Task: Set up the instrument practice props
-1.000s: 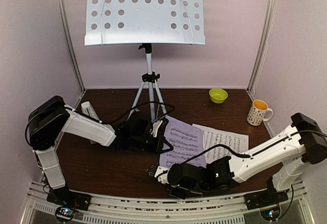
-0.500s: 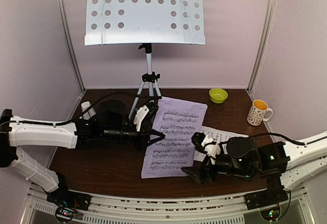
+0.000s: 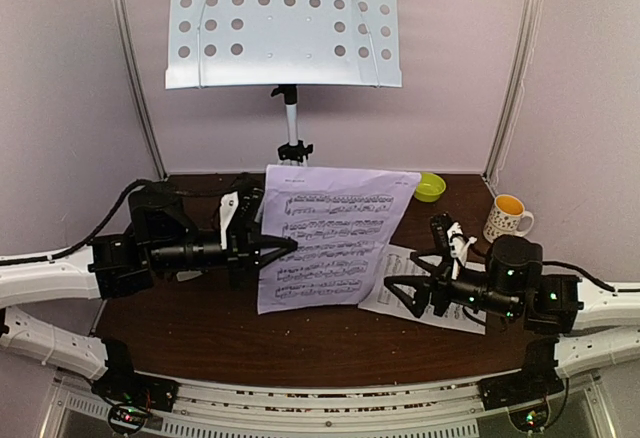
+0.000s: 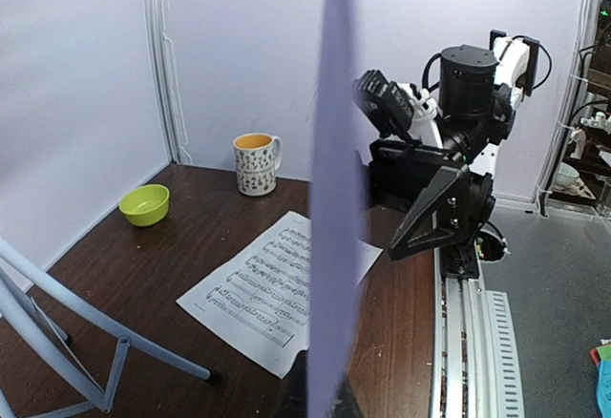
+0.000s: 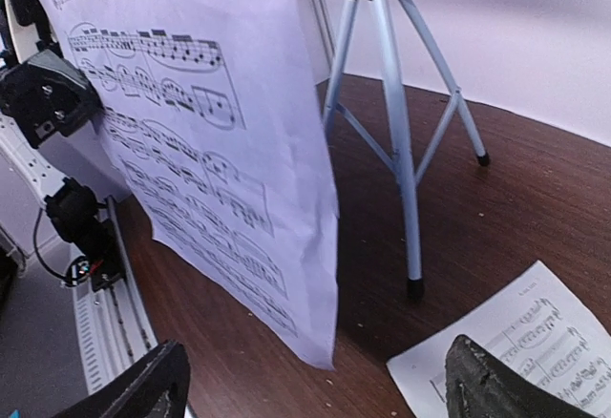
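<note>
top external view, nearest my end is the dark table [image 3: 300,343]. just past that, my left gripper [image 3: 280,246] is clamped on the left edge of one music page [image 3: 335,233], holding it upright off the table with the print facing me. on the right, my right gripper [image 3: 420,263] has its jaws spread wide with nothing in them. it's above the second page [image 3: 445,315], which lies flat on the table. on the right wrist cam the held page hangs ahead of those fingers, apart from them. further back are the green bowl [image 3: 429,186] and mug [image 3: 505,218] near the right wall. at the very back, the music stand [image 3: 283,23] sits on its tripod [image 3: 291,123].
</note>
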`<state>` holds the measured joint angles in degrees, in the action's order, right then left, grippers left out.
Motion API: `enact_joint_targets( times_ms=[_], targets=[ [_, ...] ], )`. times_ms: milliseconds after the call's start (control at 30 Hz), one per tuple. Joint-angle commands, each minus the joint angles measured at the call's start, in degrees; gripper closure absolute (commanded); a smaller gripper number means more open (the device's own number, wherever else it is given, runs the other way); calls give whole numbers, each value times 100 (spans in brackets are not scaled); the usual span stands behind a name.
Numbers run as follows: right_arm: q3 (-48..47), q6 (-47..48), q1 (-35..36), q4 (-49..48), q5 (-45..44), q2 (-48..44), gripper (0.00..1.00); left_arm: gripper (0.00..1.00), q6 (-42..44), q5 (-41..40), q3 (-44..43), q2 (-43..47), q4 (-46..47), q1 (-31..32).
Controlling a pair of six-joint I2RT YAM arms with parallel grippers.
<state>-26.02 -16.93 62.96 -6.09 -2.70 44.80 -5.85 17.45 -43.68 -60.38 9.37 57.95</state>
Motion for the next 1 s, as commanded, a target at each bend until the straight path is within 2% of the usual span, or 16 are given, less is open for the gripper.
enact_joint_targets(
  times_ms=[0, 67, 100, 200, 300, 333, 400, 433, 600, 667, 833, 967],
  targets=[
    [-647, 202, -23, -601, 920, 385, 8, 100, -23, 523, -320, -85, 510, -12],
    [-892, 291, -22, -571, 1114, 485, 14, 100, -73, 621, -439, -121, 491, -11],
    [-1008, 335, -22, -533, 1190, 506, 21, 100, -97, 627, -486, -122, 482, -12],
    [-1351, 406, -24, -279, 1204, 489, 53, 100, -134, 583, -597, -92, 457, -12],
    [-1578, 412, -29, -61, 1115, 394, 95, 100, -191, 475, -687, -116, 433, -21],
    [-1645, 410, -29, 12, 1056, 348, 100, 100, -234, 415, -712, -134, 454, -21],
    [-1743, 386, -24, 108, 916, 234, 100, 100, -363, 188, -809, -211, 440, -21],
    [-1783, 365, -22, 155, 812, 160, 100, 96, -407, 27, -851, -243, 432, -25],
    [-2113, 456, -25, 860, -283, -192, 100, 40, -760, -1555, -676, -372, 606, -60],
    [-2335, 558, -31, 1291, -839, -272, 100, 31, -951, -2205, -468, -485, 769, -109],
    [-2571, 725, -106, 1969, -1703, -474, 100, 27, -1409, -3127, -150, -1176, 1391, -160],
    [-2574, 735, -177, 2160, -1901, -647, 100, 27, -1744, -3037, -347, -2094, 1929, -170]
  ],
)
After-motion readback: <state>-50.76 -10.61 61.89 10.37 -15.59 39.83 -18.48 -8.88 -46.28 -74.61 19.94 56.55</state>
